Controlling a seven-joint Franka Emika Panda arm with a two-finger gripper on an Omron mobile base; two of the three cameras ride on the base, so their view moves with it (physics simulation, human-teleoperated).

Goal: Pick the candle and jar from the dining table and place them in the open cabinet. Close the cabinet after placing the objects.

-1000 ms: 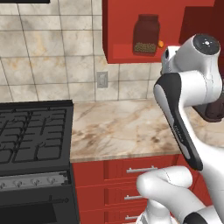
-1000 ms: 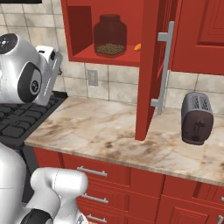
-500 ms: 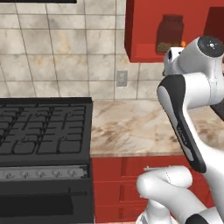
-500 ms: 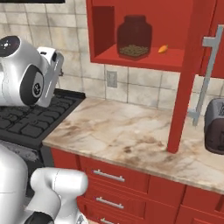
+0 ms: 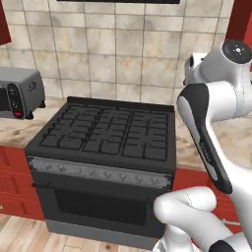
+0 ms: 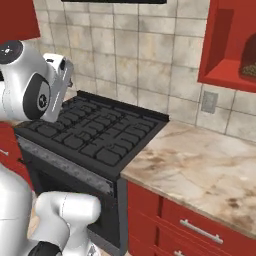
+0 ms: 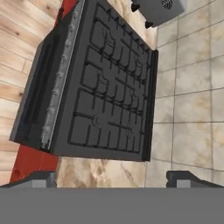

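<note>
The gripper (image 7: 112, 177) hung with its fingertips (image 7: 43, 178) set wide apart, holding nothing, above a black gas stove (image 5: 110, 133). The jar (image 6: 248, 63) stood in the open red cabinet (image 6: 222, 55) far right. A toaster oven (image 5: 17, 93) sat left.

Robot arm (image 5: 211, 147) with glossy white, rounded link shells and a long dark grey to black panel set into the side of one link, bearing faint pale lettering too small to read. A round white joint cap (image 5: 236, 49) carries a dark circular inset with a small centre mark; a comparable dark disc with a pale emblem sits on the joint housing (image 6: 40, 97). Two small dark finger tips (image 7: 186, 177) are blunt and flat-topped
</note>
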